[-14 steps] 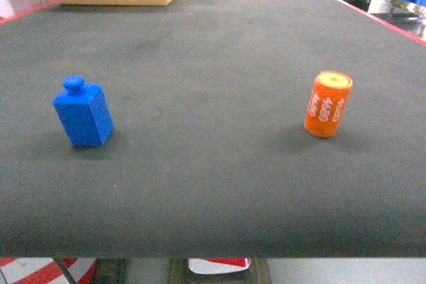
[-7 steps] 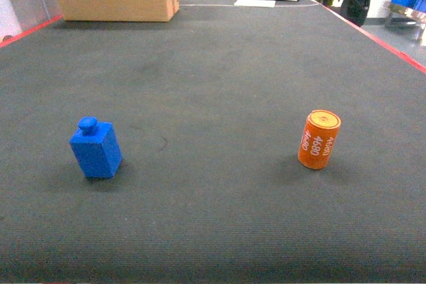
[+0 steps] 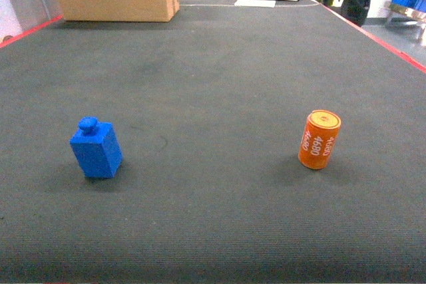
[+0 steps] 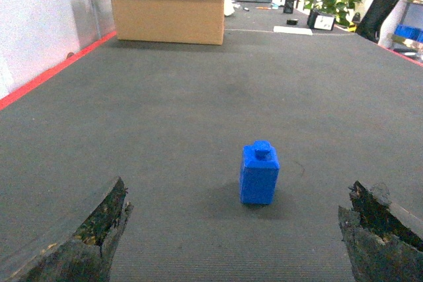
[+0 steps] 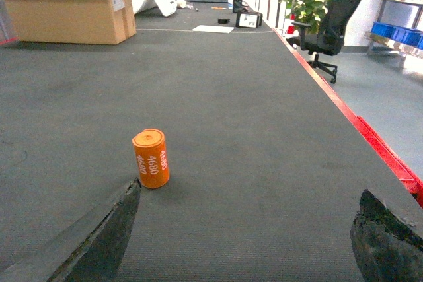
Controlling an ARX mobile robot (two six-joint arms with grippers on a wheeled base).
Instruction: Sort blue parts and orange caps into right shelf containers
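Left wrist-mounted view shows my left tool (image 4: pixel 234 236) wide, short of the blue part (image 4: pixel 259 174); the right tool (image 5: pixel 244 242), equally wide, faces the orange cap (image 5: pixel 151 158), so I judge grasping comes next.

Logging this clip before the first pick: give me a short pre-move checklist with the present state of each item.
1. Blue part upright and free on the table: ok.
2. Orange cap upright, well apart from the blue part: ok.
3. Left gripper open, blue part ahead between its fingers, not yet touched: ok.
4. Right gripper open, but the orange cap sits off to its left finger's side, not centred: not ok.
5. Blue shelf containers within reach: cannot tell, only glimpsed far right.
6. Path around both parts unobstructed: ok.
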